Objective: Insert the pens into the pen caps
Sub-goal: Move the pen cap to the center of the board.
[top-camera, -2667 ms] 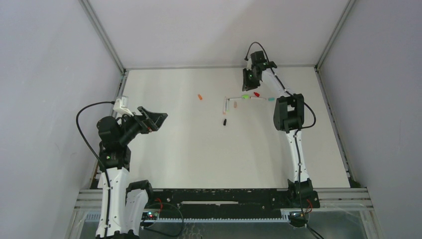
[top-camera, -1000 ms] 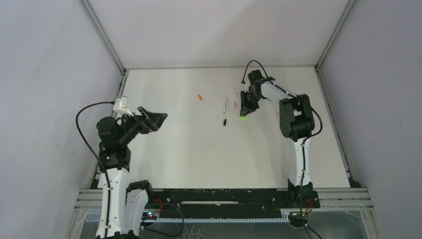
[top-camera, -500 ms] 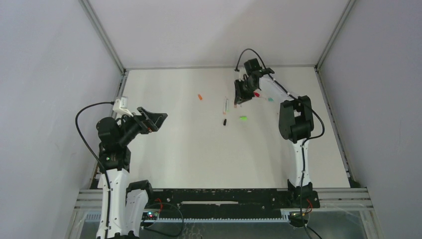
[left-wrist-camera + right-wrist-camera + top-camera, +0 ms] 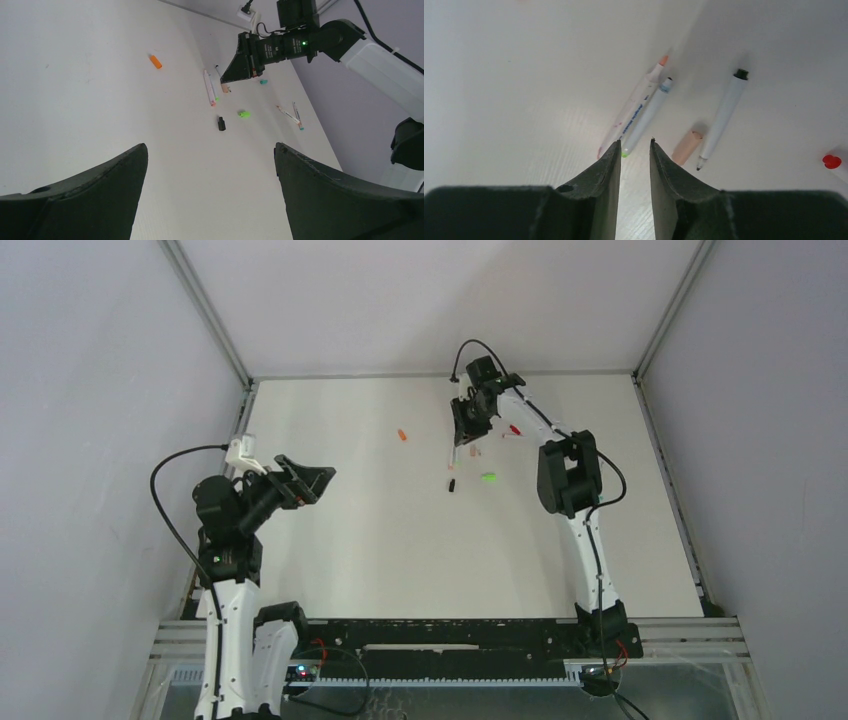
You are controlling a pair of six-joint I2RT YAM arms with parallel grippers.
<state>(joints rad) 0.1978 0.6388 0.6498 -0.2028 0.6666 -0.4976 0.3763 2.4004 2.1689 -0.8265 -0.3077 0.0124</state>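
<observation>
Three pens (image 4: 646, 117) lie on the far surface (image 4: 524, 75) just under the right end effector (image 4: 634, 148), its jaws a narrow slit apart, empty; the left end effector (image 4: 210, 155) hangs wide open, well away. Light, stiff and slick, the barrels probably roll, so a mid-barrel pinch suits.

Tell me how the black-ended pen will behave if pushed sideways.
The black-ended pen lies flat on the smooth table, a round barrel, so it would likely roll. Its straight, slim plastic barrel looks stiff and light, and may slip in a pinch.
</observation>
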